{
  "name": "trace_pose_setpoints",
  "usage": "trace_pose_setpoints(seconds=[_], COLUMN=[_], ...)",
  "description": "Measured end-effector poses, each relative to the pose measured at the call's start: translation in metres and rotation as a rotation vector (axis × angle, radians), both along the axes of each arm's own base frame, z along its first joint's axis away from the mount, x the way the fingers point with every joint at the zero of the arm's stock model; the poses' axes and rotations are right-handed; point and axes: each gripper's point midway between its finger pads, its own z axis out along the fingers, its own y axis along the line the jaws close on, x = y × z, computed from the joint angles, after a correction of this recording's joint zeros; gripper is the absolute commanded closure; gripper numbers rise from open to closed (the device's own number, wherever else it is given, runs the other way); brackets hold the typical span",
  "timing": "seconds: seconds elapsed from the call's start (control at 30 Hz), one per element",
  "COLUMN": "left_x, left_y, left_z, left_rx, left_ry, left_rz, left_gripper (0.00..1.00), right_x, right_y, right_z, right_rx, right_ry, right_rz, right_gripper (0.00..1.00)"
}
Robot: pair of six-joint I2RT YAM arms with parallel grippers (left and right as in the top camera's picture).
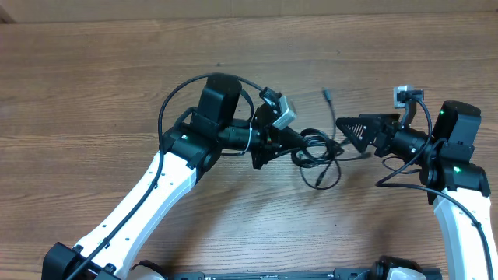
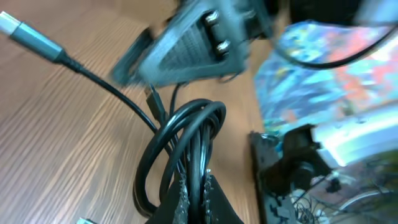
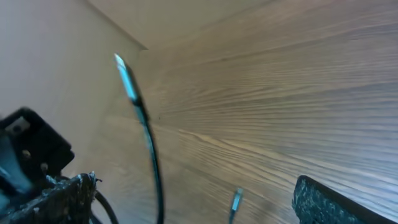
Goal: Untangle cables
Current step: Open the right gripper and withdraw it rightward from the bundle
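**Cable bundle, gripped on one side: snag risk**

Item: cables (image 1: 317, 152), a black coil held above the table (image 1: 93, 70), between the two arms.
Left gripper (image 1: 299, 145): clamped on the coil's left edge.
Right gripper (image 1: 348, 137): spread wide just right of the coil, holding nothing.
Risk: a pull on nested loops would likely tighten the tangle or drag the whole bundle. A wide closing could catch several strands.
Views: only the left wrist view shows the fingertips (image 2: 180, 199) pinching several strands together. The right wrist view shows a free plug tip (image 3: 126, 74), not the coil.
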Motion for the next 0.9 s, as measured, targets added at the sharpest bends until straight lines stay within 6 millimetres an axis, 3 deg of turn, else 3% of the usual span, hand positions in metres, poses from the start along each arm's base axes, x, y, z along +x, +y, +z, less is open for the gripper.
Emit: trace_pose_setpoints(seconds=[0.1,0.2,0.63,0.9], left_x=[-0.008,-0.013,-0.018,-0.020], left_y=[-0.004,-0.004,-0.004,-0.002], left_z=[0.019,0.024,0.026,0.021], left_rx=[-0.083,-0.109,-0.127,-0.116], left_ry=[-0.077,-0.101,-0.151,-0.172], left_rz=[-0.083,-0.118,-0.158,-0.172], left_gripper=[0.96,0.96,0.96,0.96], right_x=[-0.005,-0.008,-0.021,-0.018], right_y=[0.006,0.010,0.022,0.009], right_z=[0.005,0.009,0.022,0.024], right_rx=[0.034,0.058,0.139,0.149], right_ry=[-0.006,-0.011,-0.031,-0.036], right_rz=[0.040,0.068,0.166,0.131], right_gripper=[0.00,0.00,0.00,0.00])
